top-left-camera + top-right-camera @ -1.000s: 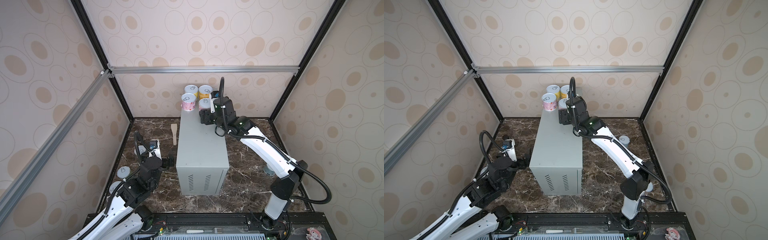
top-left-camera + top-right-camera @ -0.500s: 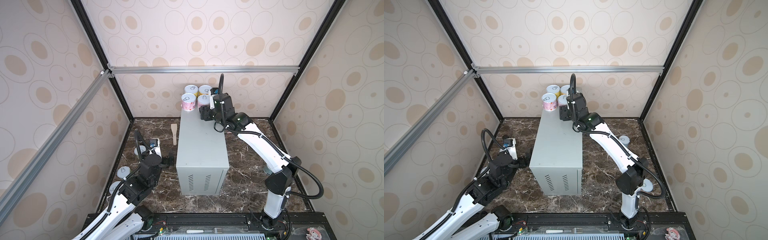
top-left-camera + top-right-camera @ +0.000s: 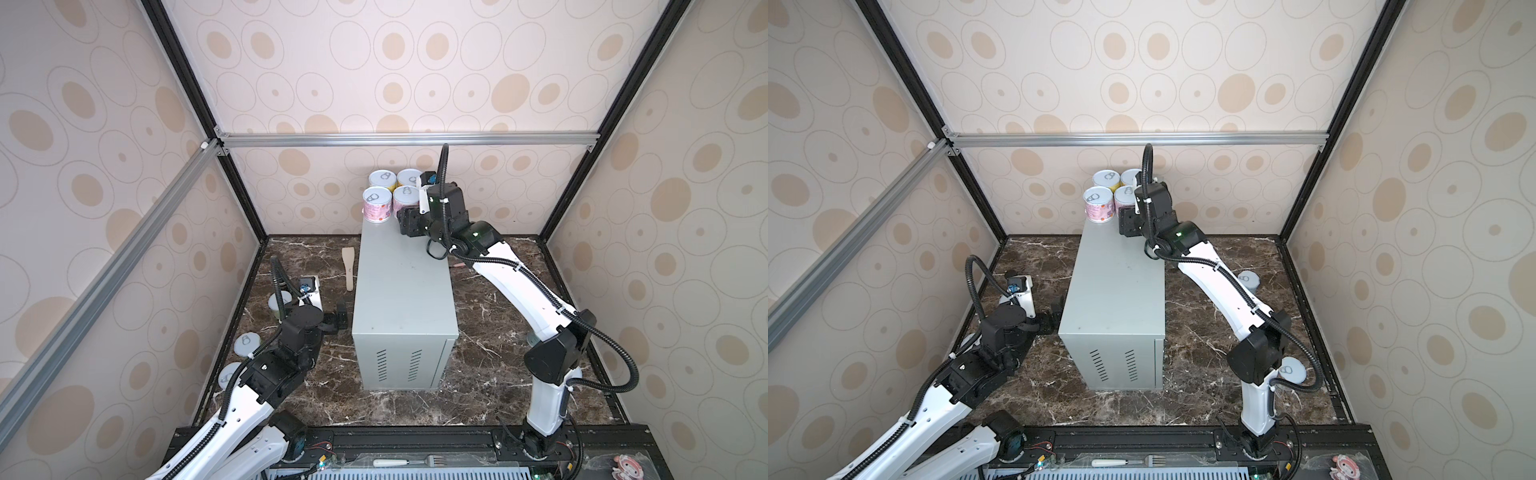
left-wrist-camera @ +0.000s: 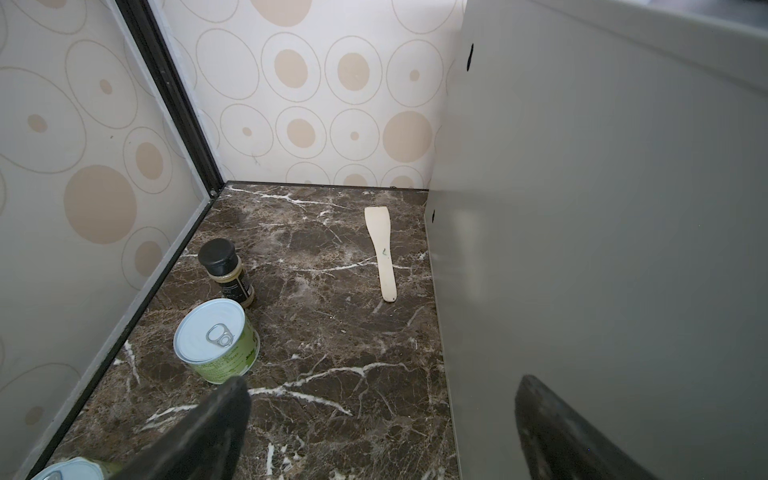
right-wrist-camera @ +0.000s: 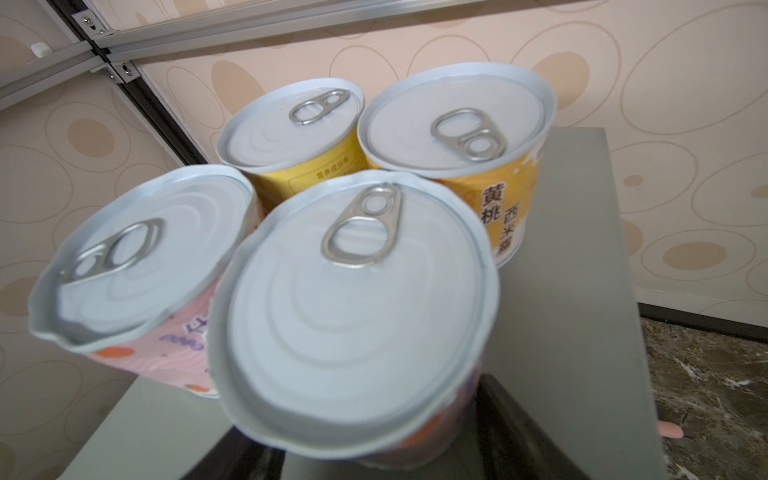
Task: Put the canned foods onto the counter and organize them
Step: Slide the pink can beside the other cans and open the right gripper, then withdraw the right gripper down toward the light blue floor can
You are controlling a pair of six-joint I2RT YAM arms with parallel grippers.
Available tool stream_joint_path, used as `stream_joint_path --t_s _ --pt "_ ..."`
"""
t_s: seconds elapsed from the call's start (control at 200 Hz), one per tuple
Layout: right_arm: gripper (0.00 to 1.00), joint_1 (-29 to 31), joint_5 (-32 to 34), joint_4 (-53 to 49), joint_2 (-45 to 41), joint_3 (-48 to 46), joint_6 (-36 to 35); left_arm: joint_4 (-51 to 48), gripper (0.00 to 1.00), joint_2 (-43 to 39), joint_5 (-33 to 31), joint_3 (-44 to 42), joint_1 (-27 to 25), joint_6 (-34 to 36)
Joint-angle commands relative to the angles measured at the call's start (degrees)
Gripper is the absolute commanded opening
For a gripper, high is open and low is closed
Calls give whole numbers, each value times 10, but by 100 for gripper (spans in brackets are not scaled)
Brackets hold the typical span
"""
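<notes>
At the far end of the grey counter [image 3: 403, 291] stand three cans: two yellow ones [image 5: 286, 133] [image 5: 457, 124] and a pink one [image 5: 141, 266]. My right gripper [image 3: 406, 210] is shut on a second pink can [image 5: 353, 299], which sits tight against them in both top views. Well above the marble floor beside the counter's left wall [image 4: 602, 208], my left gripper [image 4: 382, 415] is open and empty. A green can [image 4: 216, 340] stands just beyond one of its fingers [image 4: 216, 424]. More cans rest on the floor at the left [image 3: 247, 343] and right [image 3: 1248, 280] [image 3: 1292, 370].
A wooden spatula [image 4: 382, 253] lies on the floor by the counter's left side. A small dark-capped bottle [image 4: 226, 270] stands near the left wall behind the green can. A small pink object [image 5: 671, 430] lies on the floor to the counter's right. Patterned walls close in three sides.
My right gripper has carried the pink can toward the back of the counter, up against the other three cans. The left arm has barely shifted.
</notes>
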Motion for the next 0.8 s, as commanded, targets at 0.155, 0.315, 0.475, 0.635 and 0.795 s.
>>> stream_joint_path --t_s 0.155,0.315,0.475,0.635,0.795 --pt "79 -4 -20 -22 -34 -20 3 13 99 14 25 0 21 -5" --pt "82 -5 -31 -28 -87 -54 -7 12 99 20 42 10 24 4" --pt "85 -4 -24 -43 -154 -97 -24 2 99 11 43 39 27 18" --pt "86 -5 -15 -48 -236 -171 -31 -25 99 6 30 73 29 27" --pt "87 -4 10 -58 -317 -247 -34 -49 99 -2 3 93 32 19"
